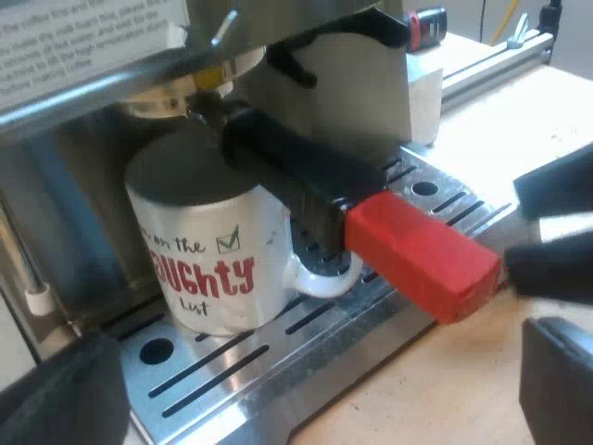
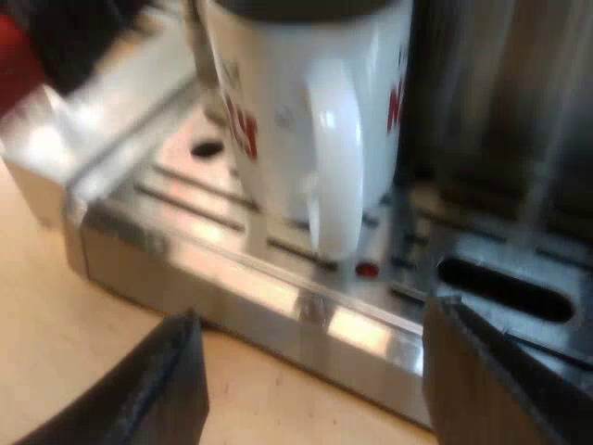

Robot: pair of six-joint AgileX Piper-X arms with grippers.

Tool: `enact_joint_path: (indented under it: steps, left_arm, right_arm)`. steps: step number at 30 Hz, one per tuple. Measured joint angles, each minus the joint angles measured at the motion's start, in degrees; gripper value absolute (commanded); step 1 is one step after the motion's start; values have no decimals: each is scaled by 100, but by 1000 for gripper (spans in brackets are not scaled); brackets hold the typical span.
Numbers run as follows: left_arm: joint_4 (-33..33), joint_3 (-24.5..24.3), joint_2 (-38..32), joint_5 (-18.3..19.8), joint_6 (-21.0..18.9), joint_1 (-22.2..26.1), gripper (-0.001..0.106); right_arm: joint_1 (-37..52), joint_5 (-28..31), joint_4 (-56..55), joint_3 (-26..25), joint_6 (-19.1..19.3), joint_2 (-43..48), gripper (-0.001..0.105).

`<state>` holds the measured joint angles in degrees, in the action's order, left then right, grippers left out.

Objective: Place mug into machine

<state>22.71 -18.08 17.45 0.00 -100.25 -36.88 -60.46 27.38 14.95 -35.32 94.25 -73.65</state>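
Left wrist view puts the mug (image 1: 218,250) upright on the machine's slotted drip tray (image 1: 241,371), directly under the holder (image 1: 306,176) that is locked into the machine's front. The holder's red end (image 1: 422,255) sticks out over the tray edge, close above the mug's handle. My left hand (image 1: 315,413) hangs low in front of the tray with its fingers set wide and nothing between them.

From the right wrist view I look straight at the mug's handle (image 2: 334,158), which faces my right hand (image 2: 315,380). That hand is also spread wide and empty, level with the tray's front lip (image 2: 306,315) over the tabletop (image 2: 93,306). Its fingers (image 2: 176,380) are apart from the mug and touch neither it nor the tray.

I judge the placing itself done: the mug stands flat on the grille and neither hand holds it. The step in hand is the release and retreat. The next move calls for drawing the right hand straight away from the machine, keeping its fingers clear of the tray lip and of the mug's handle. It should stay low enough to pass under the red end. The left hand needs the same care with the holder. I cannot tell whether the mug sits exactly centred under the holder's spouts.
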Motion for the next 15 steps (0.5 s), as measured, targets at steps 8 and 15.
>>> enact_joint_path:
  steps: [8,15]
  left_arm:
    - [402,-617,-301,0,0,0,87]
    - [485,-1015,-813,0,0,0,87]
  right_arm:
    - [-465,422,-143,-52,32,1076,28]
    - [-829,508,-143,-484,273,1165,1]
